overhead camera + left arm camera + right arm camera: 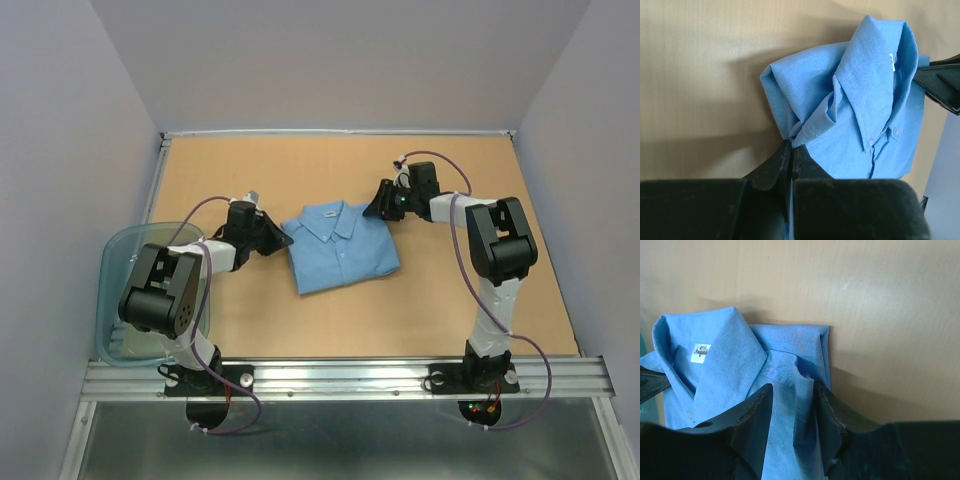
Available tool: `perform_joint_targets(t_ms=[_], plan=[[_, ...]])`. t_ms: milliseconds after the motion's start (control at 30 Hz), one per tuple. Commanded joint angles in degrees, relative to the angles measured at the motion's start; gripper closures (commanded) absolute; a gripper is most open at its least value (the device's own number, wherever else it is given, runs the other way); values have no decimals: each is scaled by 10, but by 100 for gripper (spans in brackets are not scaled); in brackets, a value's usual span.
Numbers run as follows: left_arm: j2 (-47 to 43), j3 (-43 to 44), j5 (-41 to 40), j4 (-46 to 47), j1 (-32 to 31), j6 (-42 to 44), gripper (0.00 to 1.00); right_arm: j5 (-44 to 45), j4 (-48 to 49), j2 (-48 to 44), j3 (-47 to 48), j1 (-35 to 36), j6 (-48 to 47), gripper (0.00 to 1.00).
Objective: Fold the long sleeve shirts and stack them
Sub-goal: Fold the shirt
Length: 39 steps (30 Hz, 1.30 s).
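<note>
Table (250,330): tan board under pale lavender walls on three sides, with a metal rail (350,375) along the near edge.
Shirt (340,250): light blue, folded into a neat rectangle, collar toward the far wall. Lies flat mid-table between the two arms.
Left gripper (791,150): fingers closed almost together on one shoulder corner of the shirt, a sliver of blue cloth pinched between them.
Right gripper (792,387): fingers parted to a middling gap, astride a raised ridge of cloth at the other shoulder, not squeezing it.
Top view only: full outline of the shirt, both arms from base to wrist, and the tub.
Left wrist view: two small buttons (896,132) on the front placket, and bunched cloth beside the upturned collar. Black tip of the other gripper at the right edge of the picture.
Right wrist view: white neck label (700,353) inside the collar, print too small to read. Crisp folded edge at the shoulder.
Count: one shirt, one tub, two arms, two grippers, two buttons seen, one label.
Tub (125,300): clear bluish plastic at the table's near left corner, overlapping the edge, well apart from the shirt.
In the way: left arm (165,290) covering much of the tub from above. Black fingers hiding the lower shirt in both wrist views.
</note>
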Motion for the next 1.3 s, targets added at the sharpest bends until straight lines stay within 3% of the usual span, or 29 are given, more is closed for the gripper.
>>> perform_joint_targets(t_ms=[0,200,267,300,367,433,500,567,767,933,1133,1267], plan=[[-27,-19,-32,3,10,-14,98,40,-5,9,6,-7,-5,54],[-29,-28,-47,-4,17,-28,94,47,-6,3,4,-7,-4,53],[-24,-19,-49,-13,17,-25,87,49,-6,-3,3,-7,-5,50],[-23,-14,-49,-21,17,-22,77,52,-6,-5,3,-7,-6,43],[-30,-10,-47,-25,17,-22,64,55,-7,-17,4,-7,-9,40],[-39,-7,-46,-34,17,-22,60,62,-7,-29,2,-7,-7,32],[-58,-1,-46,-54,17,-21,48,68,-9,-55,2,-7,-7,27],[-91,5,-50,-73,17,-16,45,74,-13,-73,5,-7,-5,19],[-211,24,-91,-160,15,9,43,51,-24,-142,11,-6,29,15],[-247,59,-85,-181,-16,22,43,14,-24,-163,14,16,65,16],[-138,135,-51,-129,-98,27,43,-14,13,-120,25,52,103,20],[-44,161,-47,-90,-105,9,44,-28,94,-81,-3,54,140,23]])
